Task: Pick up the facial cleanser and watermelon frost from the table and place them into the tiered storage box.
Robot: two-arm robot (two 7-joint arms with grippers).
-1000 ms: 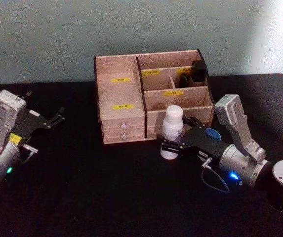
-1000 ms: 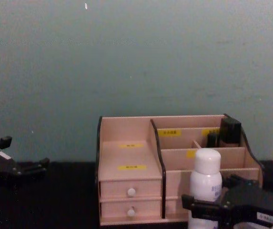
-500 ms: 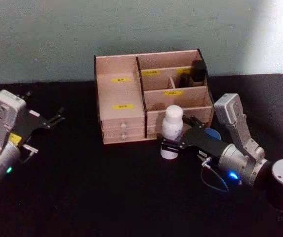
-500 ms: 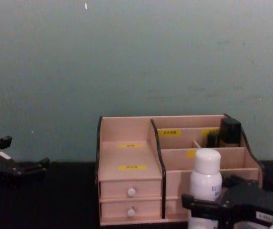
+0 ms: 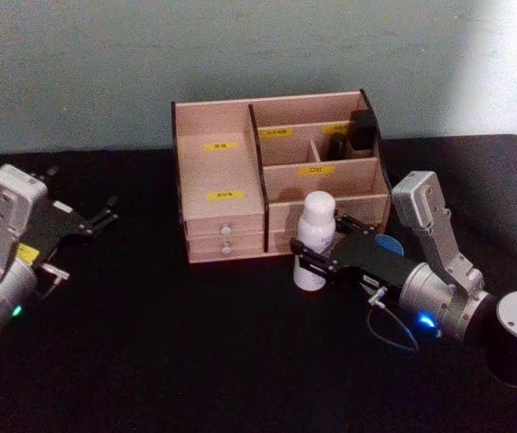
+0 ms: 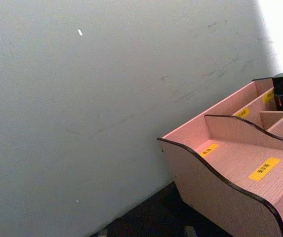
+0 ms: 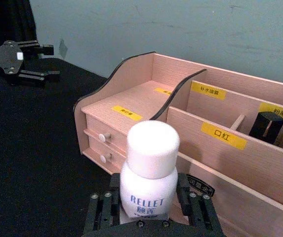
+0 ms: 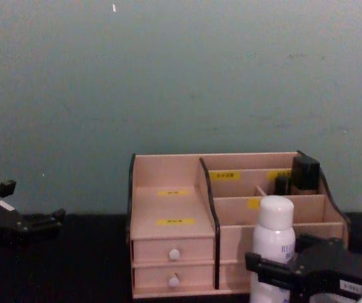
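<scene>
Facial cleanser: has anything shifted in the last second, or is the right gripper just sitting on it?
The right gripper, open before, is now closing on the facial cleanser; the bottle has not risen and stays upright before the tiered storage box. Nothing released. The left gripper, open at the far left, and the watermelon frost behind the right gripper are unchanged.

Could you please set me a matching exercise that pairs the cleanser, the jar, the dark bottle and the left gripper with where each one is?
1. cleanser
2. jar
3. dark bottle
4. left gripper

A. in the back right compartment of the box
B. between the fingers of the right gripper
C. open, at the left of the table, apart from the box
D. on the table, partly hidden by the right gripper

Pairs: 1-B, 2-D, 3-A, 4-C
</scene>
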